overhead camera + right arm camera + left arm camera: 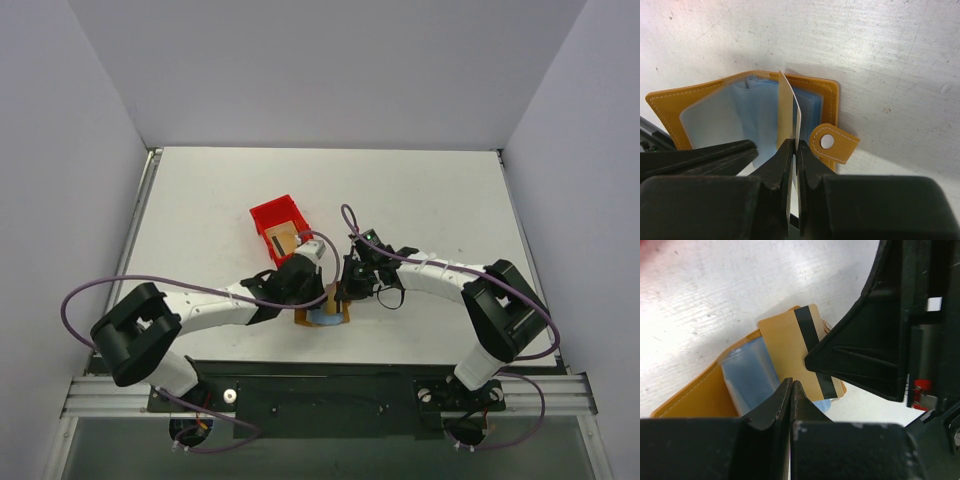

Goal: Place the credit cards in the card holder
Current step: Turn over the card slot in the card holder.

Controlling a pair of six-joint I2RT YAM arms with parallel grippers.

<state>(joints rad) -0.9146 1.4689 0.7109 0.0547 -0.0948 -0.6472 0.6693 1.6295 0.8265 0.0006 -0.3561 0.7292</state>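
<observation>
The card holder [322,318] lies open near the table's front edge, orange-tan [670,107] with light blue inner sleeves [720,115] and a snap tab [834,143]. My right gripper [795,143] is shut on a tan credit card [789,112] held on edge, its far end down among the blue sleeves. The left wrist view shows that card [785,342] with a black stripe, the right fingers [865,352] over it. My left gripper [791,382] is shut, its tips just over the blue sleeves [747,375]. Both grippers [305,285] [347,290] meet over the holder.
A red plastic bin [262,215] stands just behind the grippers, with another tan card [284,238] inside. White walls enclose the table on three sides. The arms' bases and rail run along the near edge.
</observation>
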